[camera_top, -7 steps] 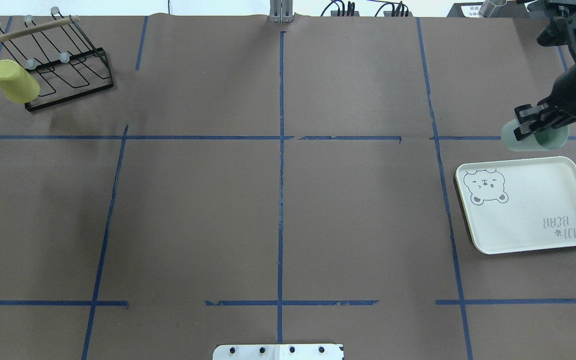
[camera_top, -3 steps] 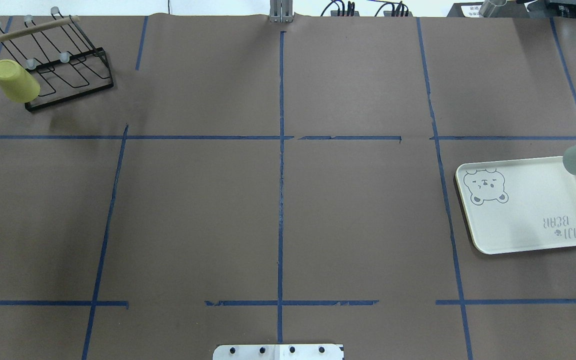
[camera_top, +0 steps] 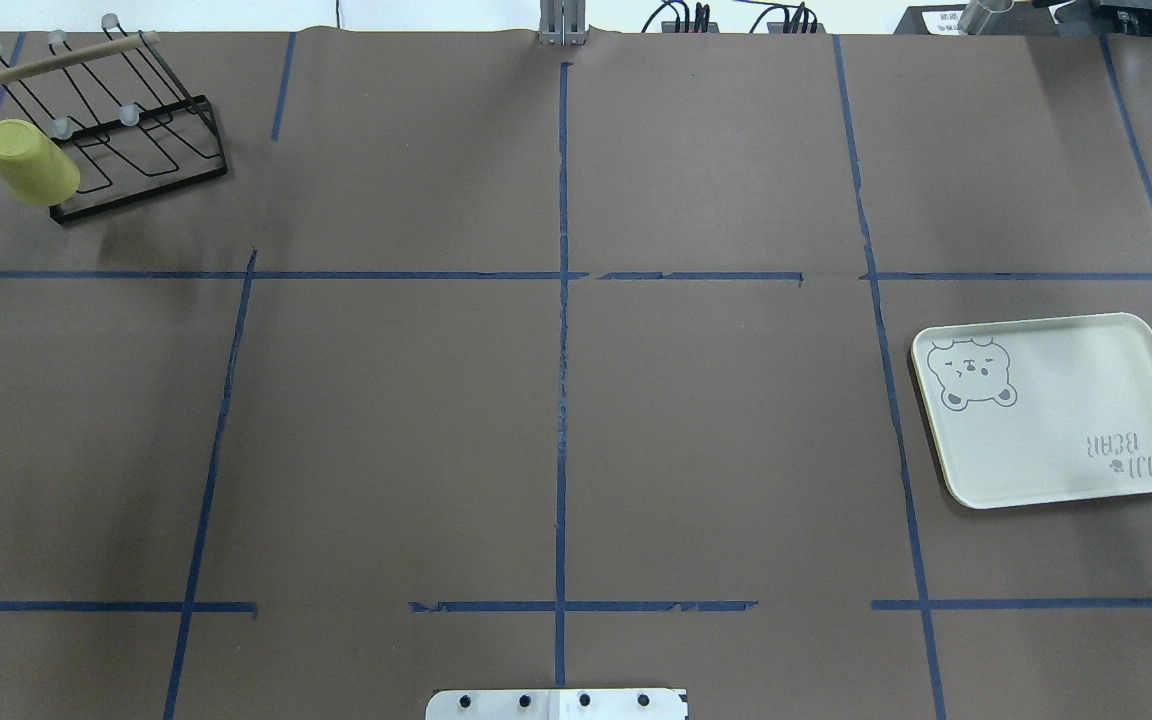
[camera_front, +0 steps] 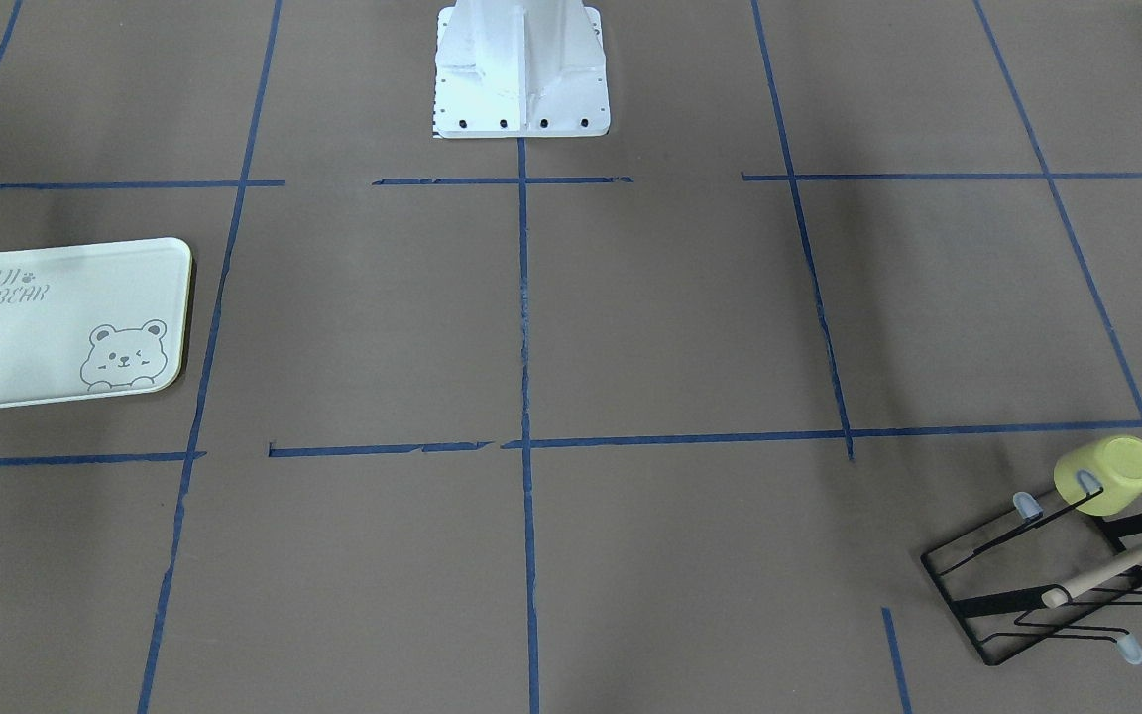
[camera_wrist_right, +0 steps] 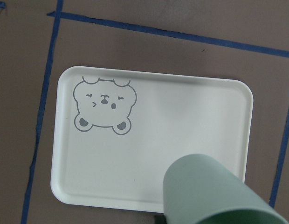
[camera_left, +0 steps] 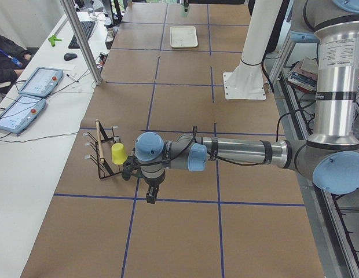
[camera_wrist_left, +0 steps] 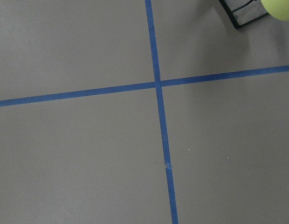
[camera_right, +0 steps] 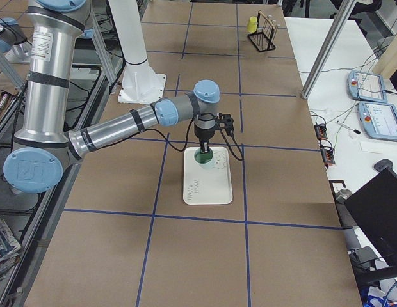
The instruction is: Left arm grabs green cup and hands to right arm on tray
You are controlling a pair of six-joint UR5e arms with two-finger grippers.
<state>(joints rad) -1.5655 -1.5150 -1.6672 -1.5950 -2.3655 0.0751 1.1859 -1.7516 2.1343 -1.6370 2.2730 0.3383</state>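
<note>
A: The surface?
B: Brown paper gridded with blue tape; cream bear-print rectangular tray at three o'clock, black wire rack at ten.
A: The pale mint plastic tumbler?
B: At the tray's rim, pinched in the jaws of the right arm. Whether the jaws of the left arm are spread cannot be told.

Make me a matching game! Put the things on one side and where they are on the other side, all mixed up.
Things:
1. green cup
2. yellow cup
3. tray

Places:
A. stuck on the black rack
B. lying flat on the table
C. held up by the right gripper

Pairs: 1-C, 2-A, 3-B
</note>
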